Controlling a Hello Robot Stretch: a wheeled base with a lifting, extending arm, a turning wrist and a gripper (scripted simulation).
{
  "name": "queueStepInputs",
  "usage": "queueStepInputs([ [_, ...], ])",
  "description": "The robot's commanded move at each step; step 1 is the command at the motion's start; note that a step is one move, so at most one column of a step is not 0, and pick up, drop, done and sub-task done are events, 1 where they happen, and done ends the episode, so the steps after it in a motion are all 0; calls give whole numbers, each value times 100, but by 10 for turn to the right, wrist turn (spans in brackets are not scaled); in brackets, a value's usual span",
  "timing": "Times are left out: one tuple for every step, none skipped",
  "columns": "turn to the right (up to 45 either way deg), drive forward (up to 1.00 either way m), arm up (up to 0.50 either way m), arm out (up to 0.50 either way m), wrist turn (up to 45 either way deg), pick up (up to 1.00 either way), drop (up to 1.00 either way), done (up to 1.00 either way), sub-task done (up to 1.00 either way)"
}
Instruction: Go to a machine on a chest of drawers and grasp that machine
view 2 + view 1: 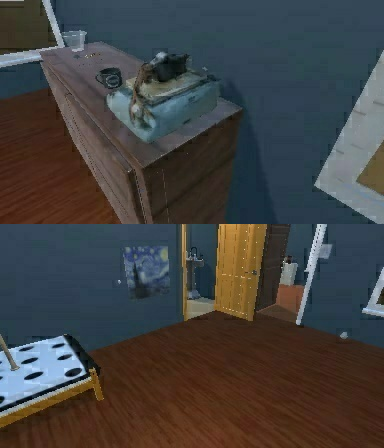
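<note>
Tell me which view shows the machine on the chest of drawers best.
The arm side view: the light-blue machine sits whole atop the wooden chest of drawers. The forward view faces a bed, a wall painting and an open door.

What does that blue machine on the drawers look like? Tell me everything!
The machine has a pale blue, rounded body, a tan slab on top and dark blocky parts above that. It stands upright at one end of the brown wooden chest, resting on its top, with the dark blue wall behind. A small dark thing lies apart from it on the same top.
</note>
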Motion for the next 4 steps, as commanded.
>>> queueStepInputs([
  [0, 0, 38, 0, 0, 0, 0, 0, 0],
  [0, 0, 0, 28, 0, 0, 0, 0, 0],
  [0, 0, 0, 0, 450, 0, 0, 0, 0],
  [0, 0, 0, 0, 450, 0, 0, 0, 0],
])
